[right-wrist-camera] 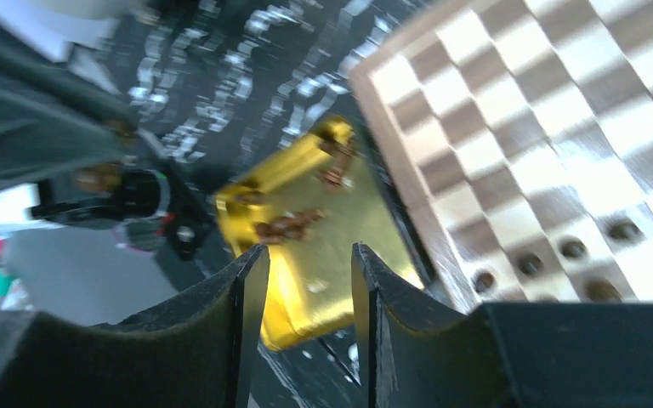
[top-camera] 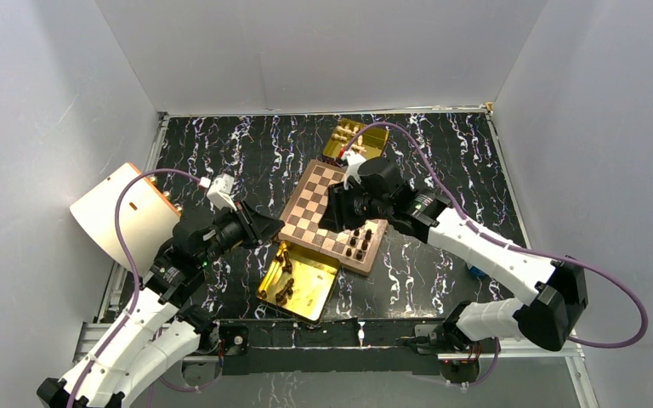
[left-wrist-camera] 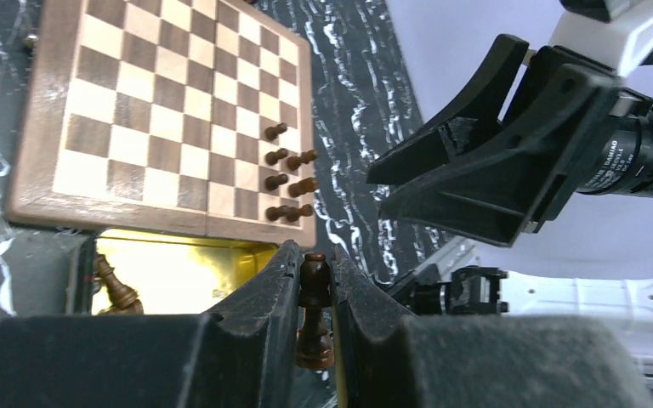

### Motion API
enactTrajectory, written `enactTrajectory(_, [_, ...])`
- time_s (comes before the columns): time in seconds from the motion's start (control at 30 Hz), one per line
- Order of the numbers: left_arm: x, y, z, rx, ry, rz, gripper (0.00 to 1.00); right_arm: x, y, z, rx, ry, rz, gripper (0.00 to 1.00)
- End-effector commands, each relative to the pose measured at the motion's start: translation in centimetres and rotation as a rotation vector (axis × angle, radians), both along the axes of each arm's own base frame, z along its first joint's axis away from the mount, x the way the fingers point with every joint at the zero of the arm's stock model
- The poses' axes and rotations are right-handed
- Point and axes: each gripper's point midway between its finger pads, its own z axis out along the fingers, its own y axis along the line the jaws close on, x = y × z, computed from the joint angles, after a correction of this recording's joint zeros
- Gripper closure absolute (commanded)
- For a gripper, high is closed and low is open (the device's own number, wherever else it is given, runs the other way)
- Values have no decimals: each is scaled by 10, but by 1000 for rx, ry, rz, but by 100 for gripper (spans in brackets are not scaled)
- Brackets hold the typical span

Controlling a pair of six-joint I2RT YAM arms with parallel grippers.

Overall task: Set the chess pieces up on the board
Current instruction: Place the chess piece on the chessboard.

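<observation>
Between fingers of left gripper [left-wrist-camera: 315,262]: dark chess piece [left-wrist-camera: 314,302], clamped tight. Just beyond: gold tray [left-wrist-camera: 187,265], spare pieces [left-wrist-camera: 119,293] inside. Past tray: board [left-wrist-camera: 136,110], placed pieces [left-wrist-camera: 285,183] clustered near one corner. Right gripper [right-wrist-camera: 306,280] spread, empty, above board. Step, by judgement: bringing piece to right gripper for a handover. Next move needs the right gripper to close on the piece before the left lets go.

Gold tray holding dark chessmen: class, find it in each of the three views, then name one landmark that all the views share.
Top external: the gold tray sits low centre, at the near edge of the chessboard.
Left wrist: the tray is lower left, just under the board's rim.
Right wrist: the tray is mid-picture, left of the board.
Shared landmark: the chessboard, next to the tray in every view.
</observation>
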Motion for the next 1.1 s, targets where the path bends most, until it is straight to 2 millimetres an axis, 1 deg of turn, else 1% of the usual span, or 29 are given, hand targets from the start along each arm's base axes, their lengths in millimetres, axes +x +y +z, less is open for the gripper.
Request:
enactTrajectory(0.0, [0, -14, 30, -139, -13, -29, 100, -25, 45, 83, 378, -76, 213, 49])
enactTrajectory(0.07, [0, -17, 35, -167, -11, -34, 100, -35, 51, 95, 462, -49, 252, 47])
enactTrajectory(0.1, [0, -19, 37, -181, -12, -40, 100, -37, 54, 104, 510, -61, 268, 47])
enactTrajectory(0.17, [-1, -21, 41, -206, -19, -53, 100, -40, 56, 109, 553, -50, 276, 46])
enactTrajectory(0.3, [0, -25, 47, -259, -21, -60, 100, -50, 63, 111, 599, -10, 305, 46])
enactTrajectory(0.43, [0, -27, 47, -292, -28, -62, 100, -60, 77, 108, 604, 16, 335, 46])
enactTrajectory(0.57, [-1, -29, 50, -338, -34, -68, 100, -64, 89, 106, 611, 31, 333, 46])
enactTrajectory(0.7, [-3, -30, 54, -365, -40, -77, 100, -58, 95, 100, 599, 39, 295, 49])
enactTrajectory(0.77, [-4, -30, 56, -373, -43, -80, 100, -53, 95, 96, 592, 40, 263, 54])
enactTrajectory(0.87, [-5, -30, 59, -381, -48, -86, 100, -47, 93, 95, 592, 34, 217, 60])
enactTrajectory(0.93, [-6, -30, 61, -389, -49, -86, 100, -41, 89, 90, 573, 36, 165, 62])
enactTrajectory(1.07, [-6, -30, 65, -409, -47, -88, 100, -38, 87, 90, 580, 40, 132, 64])
